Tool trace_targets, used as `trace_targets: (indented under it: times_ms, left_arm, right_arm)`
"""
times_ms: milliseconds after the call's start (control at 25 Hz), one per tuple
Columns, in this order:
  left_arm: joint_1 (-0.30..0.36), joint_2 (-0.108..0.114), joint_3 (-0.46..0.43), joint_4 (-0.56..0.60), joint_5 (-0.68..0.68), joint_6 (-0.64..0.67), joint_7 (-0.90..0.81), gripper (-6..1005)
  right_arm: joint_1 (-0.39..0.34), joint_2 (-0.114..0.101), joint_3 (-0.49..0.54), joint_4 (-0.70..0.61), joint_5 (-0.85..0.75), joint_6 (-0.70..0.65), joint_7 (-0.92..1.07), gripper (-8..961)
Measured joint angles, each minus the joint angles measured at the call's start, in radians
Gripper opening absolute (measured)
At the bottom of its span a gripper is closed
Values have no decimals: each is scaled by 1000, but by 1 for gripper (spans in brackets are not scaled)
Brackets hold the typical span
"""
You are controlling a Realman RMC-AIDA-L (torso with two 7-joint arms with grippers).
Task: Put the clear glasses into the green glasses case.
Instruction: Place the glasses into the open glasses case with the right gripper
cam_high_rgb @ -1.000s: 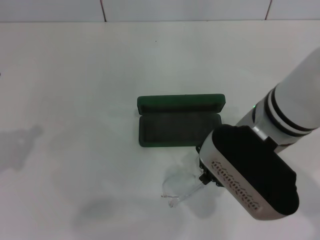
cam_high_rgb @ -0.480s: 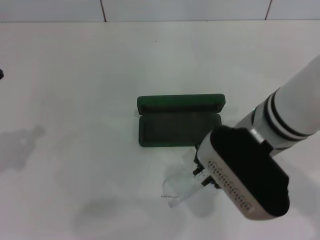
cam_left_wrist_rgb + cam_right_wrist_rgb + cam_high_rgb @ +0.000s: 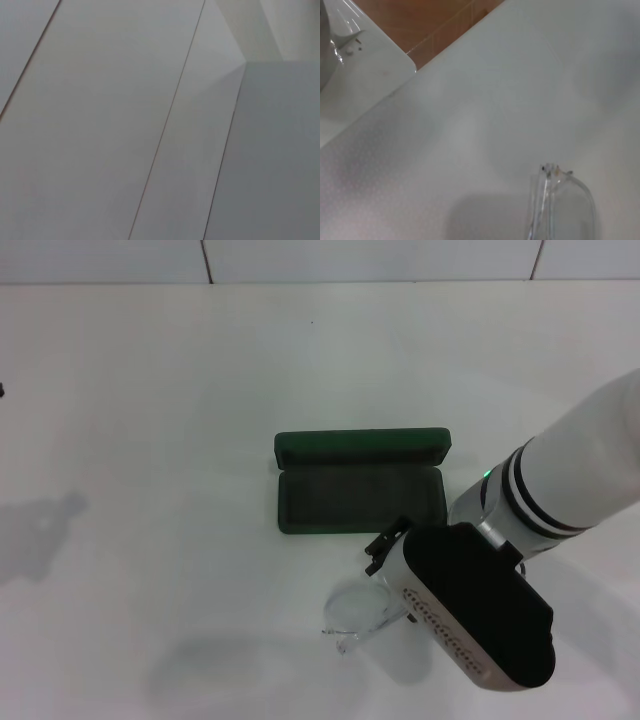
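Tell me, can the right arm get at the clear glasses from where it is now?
Probably yes. The right gripper hangs right over the clear glasses, which lie on the white table just in front of the open green glasses case. Nothing stands between them. It is not gripping them now.

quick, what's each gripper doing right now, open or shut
Left gripper: not in view.
Right gripper: over the clear glasses, near the green glasses case; about half open and still opening.

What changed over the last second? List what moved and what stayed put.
The right claw swung toward the robot's left and lower, over the clear glasses. It is opening, not gripping them. The glasses and the open green glasses case stayed put on the table.
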Motion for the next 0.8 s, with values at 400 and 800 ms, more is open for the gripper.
trace_targets:
  times_ms: [400, 800]
  left_arm:
    - [4, -4, -1, 0, 1, 0, 3, 48]
    - [7, -5, -1, 0, 7, 0, 7, 48]
  right_arm:
    - [8, 0, -2, 14, 5, 2, -11, 609]
    - [9, 0, -5, 16, 10, 3, -12, 449]
